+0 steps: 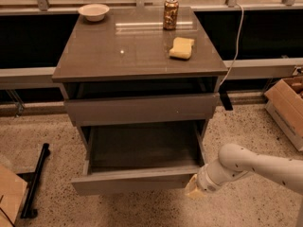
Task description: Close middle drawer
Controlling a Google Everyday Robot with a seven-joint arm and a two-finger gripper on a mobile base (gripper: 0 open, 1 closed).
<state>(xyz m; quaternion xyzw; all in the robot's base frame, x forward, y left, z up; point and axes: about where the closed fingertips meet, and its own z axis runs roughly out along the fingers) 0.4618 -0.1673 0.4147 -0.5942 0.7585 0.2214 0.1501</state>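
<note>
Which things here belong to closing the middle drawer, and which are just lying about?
Job: middle drawer, pulled far out; hand, at the right end of its front.
Lying about: bowl, can and sponge on the cabinet top; cardboard box at far right.

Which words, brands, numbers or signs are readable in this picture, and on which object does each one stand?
No text here can be read.
The can on the cabinet top: its label has print, but it is too blurred to read.
The cardboard box on the floor: no writing visible.
The middle drawer, and the gripper at the right end of its front: no markings visible.
</note>
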